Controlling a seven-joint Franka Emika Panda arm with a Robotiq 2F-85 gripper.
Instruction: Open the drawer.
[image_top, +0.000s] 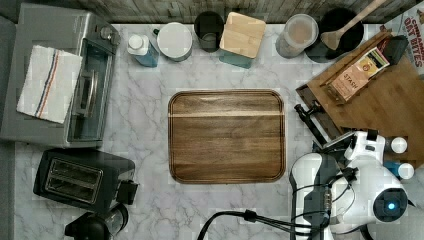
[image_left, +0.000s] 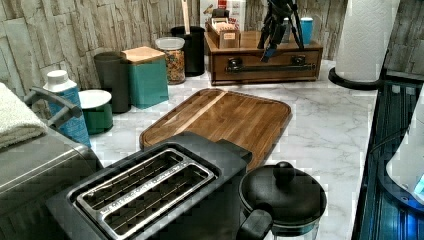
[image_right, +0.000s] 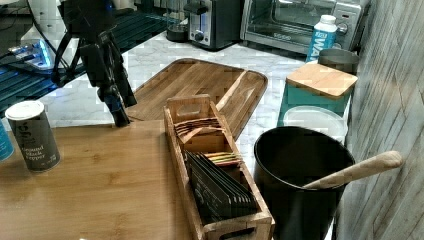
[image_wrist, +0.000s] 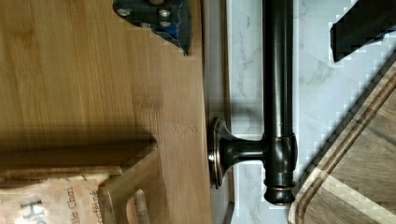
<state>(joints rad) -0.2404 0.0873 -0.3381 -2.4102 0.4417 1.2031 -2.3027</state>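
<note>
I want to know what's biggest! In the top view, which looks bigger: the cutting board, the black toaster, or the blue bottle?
1. cutting board, clearly largest.
2. black toaster.
3. blue bottle, smallest; seen from above, so its height is hidden.

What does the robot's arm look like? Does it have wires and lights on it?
The arm is made of smooth, rounded white shells with dark joints between them. A round blue light glows on one white part. Black cables loop along it in the top view. The gripper at its end is black, with a bit of blue near the fingertips.
</note>
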